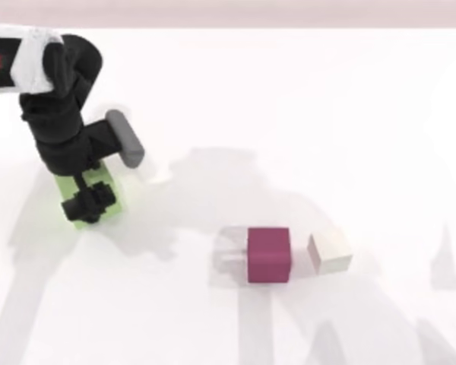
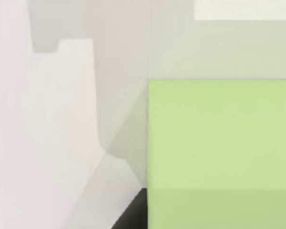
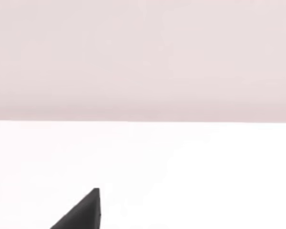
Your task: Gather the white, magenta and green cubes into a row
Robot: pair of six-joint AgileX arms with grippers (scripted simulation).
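Filling the lower right of the left wrist view, matte lime green cube [image 2: 219,152] at the worktop's [image 1: 289,114] left, mostly hidden under the left gripper [image 1: 87,204], whose grip could not be told; square-edged magenta cube [image 1: 268,255] just beside smaller off-white cube [image 1: 330,252], centre-right; right arm unseen from above.

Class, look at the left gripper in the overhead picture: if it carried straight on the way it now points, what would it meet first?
The left gripper points down over the green cube, so it would most likely meet that cube's top first, though its height above is unclear. The magenta cube lies well aside.
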